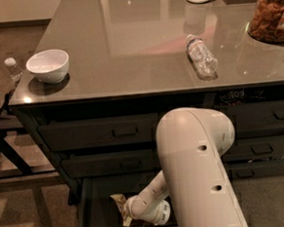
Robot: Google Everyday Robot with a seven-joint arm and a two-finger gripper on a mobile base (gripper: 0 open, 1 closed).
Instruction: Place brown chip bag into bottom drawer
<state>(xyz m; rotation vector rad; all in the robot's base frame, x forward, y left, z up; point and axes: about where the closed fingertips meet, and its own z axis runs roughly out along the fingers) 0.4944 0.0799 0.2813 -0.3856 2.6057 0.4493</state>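
Gripper (126, 212) low inside bottom drawer (98, 217), jaws opening at brown chip bag (118, 202), bare floor to left

Single view, set high on the drawer side of the table (127, 48), tilted steeply down and facing across its top. The arm (199, 170) fills the lower foreground, close to the lens. The gripper (127, 213) lies inside the open bottom drawer (98, 217), near the frame's lower edge.
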